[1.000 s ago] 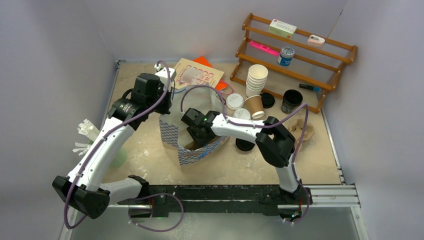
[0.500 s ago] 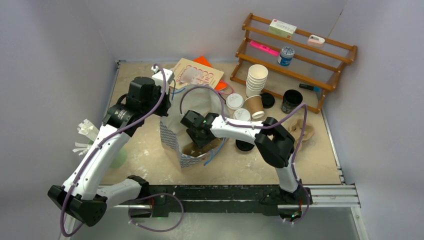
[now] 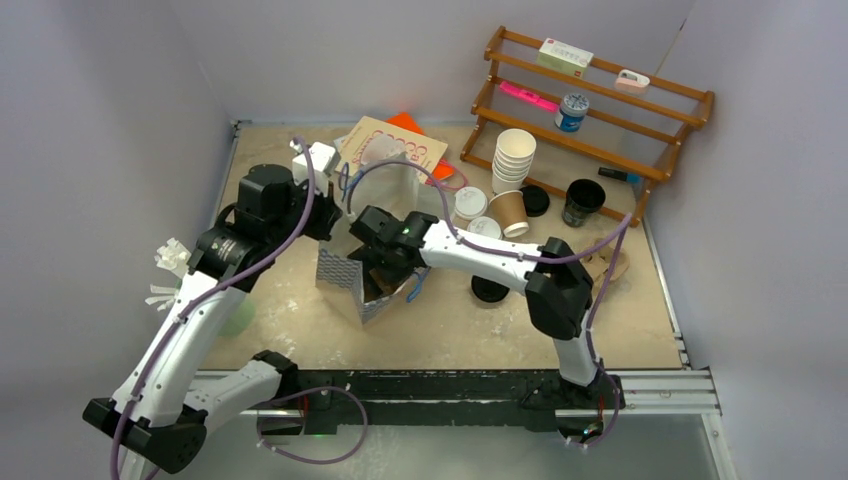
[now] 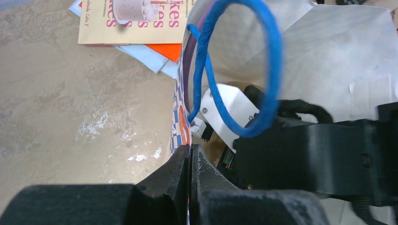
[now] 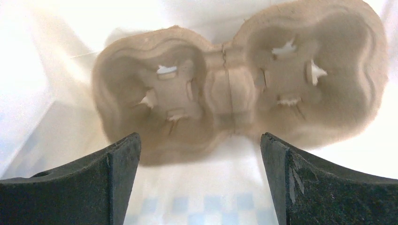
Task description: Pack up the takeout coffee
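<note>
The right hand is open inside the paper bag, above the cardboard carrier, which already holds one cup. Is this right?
No. The right wrist view shows the cardboard carrier empty, both wells bare. The right hand is open above it, inside the paper bag, as you say.

The white-and-black left arm (image 3: 185, 330) is seen stretched up from its base at the near left, and its black wrist (image 3: 265, 195) is turned inward. The left gripper (image 4: 190, 173) is clamped tight, its fingers pressed flat together, and the rim of the white patterned paper bag (image 4: 328, 47) is pinched between them. The right arm (image 3: 480, 262) is reached leftward from the near right, bent sharply at the elbow (image 3: 555, 290), with the forearm laid across. The right gripper (image 5: 199, 140) is pointed downward, and its dark fingers (image 5: 117, 159) are spread wide apart.
</note>
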Robot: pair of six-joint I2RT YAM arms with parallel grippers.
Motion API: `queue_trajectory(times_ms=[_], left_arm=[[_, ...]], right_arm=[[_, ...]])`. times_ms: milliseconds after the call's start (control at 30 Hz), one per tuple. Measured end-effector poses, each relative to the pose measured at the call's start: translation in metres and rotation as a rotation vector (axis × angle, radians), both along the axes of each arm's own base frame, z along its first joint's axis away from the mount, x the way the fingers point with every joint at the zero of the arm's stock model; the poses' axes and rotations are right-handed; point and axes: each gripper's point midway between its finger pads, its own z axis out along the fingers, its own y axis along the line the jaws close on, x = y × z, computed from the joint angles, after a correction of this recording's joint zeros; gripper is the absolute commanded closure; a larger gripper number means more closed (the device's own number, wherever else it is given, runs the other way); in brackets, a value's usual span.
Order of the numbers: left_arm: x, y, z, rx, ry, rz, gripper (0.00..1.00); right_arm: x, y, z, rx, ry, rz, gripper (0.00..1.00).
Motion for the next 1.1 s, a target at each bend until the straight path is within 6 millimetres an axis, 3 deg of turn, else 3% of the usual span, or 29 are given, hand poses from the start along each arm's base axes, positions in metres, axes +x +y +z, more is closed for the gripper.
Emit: queue_trajectory(times_ms=[300,600,767,933,1100], left_arm=[[-0.007,-0.001,-0.011,-0.008,0.028,-0.01,1.0],[-0.026,0.004,-0.014,-0.048,0.045,-0.001,1.0],[-0.025,0.01,-0.02,-0.033,0.07,0.044,1.0],[-0.016,0.025,-0.027,0.008,0.083,0.15,1.0],[-0.003,0.053,-0.028,0.062,0.096,0.349,1.0]], right_arm=[[0.015,0.005,0.083,0.123,-0.133,-0.016,0.02],[0.031,-0.019,0.165,0.212,-0.311,-0.102,0.09],[0.044,-0.047,0.21,0.291,-0.407,-0.222,0.09],[0.057,-0.092,0.248,0.387,-0.482,-0.369,0.1],[0.073,-0.136,0.251,0.398,-0.508,-0.496,0.12]])
